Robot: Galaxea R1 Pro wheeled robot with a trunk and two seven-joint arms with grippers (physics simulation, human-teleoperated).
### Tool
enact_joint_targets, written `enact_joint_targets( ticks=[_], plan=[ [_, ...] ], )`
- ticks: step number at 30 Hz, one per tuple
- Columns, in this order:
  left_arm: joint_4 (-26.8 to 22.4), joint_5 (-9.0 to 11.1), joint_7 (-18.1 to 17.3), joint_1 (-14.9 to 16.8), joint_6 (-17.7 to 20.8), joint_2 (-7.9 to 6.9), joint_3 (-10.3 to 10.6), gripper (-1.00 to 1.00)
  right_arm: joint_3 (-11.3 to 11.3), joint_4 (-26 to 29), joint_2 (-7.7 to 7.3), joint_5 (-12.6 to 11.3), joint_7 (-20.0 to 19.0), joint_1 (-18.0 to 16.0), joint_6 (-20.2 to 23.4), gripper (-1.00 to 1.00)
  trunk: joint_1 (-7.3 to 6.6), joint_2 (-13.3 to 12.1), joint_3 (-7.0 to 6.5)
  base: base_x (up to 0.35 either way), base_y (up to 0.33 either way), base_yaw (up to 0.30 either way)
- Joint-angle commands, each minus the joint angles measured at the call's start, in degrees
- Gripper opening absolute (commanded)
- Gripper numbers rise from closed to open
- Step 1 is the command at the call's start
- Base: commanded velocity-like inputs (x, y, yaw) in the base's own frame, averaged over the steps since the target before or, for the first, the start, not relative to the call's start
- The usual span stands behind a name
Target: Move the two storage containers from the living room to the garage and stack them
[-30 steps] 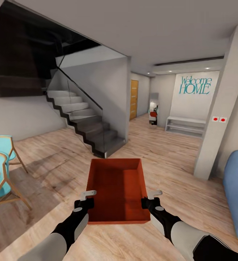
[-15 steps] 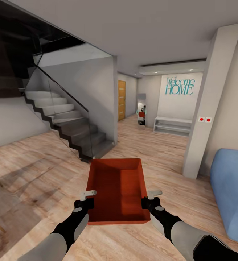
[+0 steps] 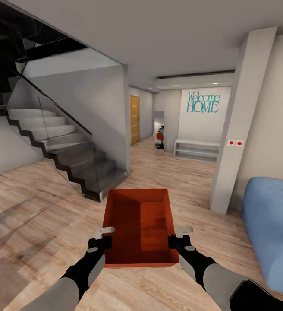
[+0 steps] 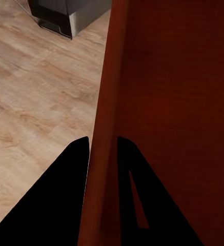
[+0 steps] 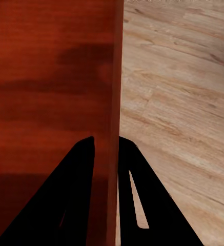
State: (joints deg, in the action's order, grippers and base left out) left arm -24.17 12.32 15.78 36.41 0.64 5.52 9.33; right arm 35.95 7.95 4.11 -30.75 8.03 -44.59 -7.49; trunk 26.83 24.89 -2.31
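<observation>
Orange-red storage container (image 3: 141, 226) sits lower centre, my left gripper (image 3: 99, 242) and right gripper (image 3: 178, 240) each pinching a side wall. Beyond, the staircase (image 3: 68, 151) has slid leftward as I turn; garage still ahead somewhere.

Wood-plank floor (image 3: 38, 207), staircase (image 3: 68, 151), blue sofa (image 3: 271, 229)

Dark-stepped staircase (image 3: 68, 155) with glass railing at left — teal "Welcome HOME" lettering (image 3: 203, 103) on the far wall, above a white bench shelf (image 3: 196, 149). Wooden door (image 3: 134, 119) down the hallway; white pillar (image 3: 235, 129) with two red dots.
</observation>
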Motion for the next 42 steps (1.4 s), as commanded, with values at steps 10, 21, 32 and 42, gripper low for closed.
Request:
enact_joint_targets(
  ticks=[10, 21, 32, 42],
  plan=[
    [-0.3, -1.0, 1.6, 0.0, 0.0, 0.03, 1.0, -1.0, -1.1, -0.3, 0.47, -1.4, 1.5, -0.1, -0.2, -1.0, 0.05, 0.0, 0.01, 0.322, 0.0, -0.114],
    [-0.4, -1.0, 1.6, 0.0, 0.1, 0.02, 1.0, -1.0, -1.1, -0.3, 0.54, -1.4, 1.5, -0.1, -0.2, -1.0, 0.05, 0.0, 0.01, 0.322, 0.0, -0.193],
    [-0.1, -1.0, 1.6, 0.0, 0.2, 0.09, 1.0, -1.0, -1.1, -0.3, 0.54, -1.4, 1.5, -0.1, -0.3, -1.0, 0.05, 0.0, 0.01, 0.322, 0.0, -0.009],
    [-0.1, -1.0, 1.6, 0.0, 0.1, 0.11, 0.9, -1.0, -1.1, -0.3, 0.55, -1.4, 1.5, -0.1, -0.1, -1.0, 0.05, 0.0, 0.01, 0.322, 0.0, 0.0]
  ],
)
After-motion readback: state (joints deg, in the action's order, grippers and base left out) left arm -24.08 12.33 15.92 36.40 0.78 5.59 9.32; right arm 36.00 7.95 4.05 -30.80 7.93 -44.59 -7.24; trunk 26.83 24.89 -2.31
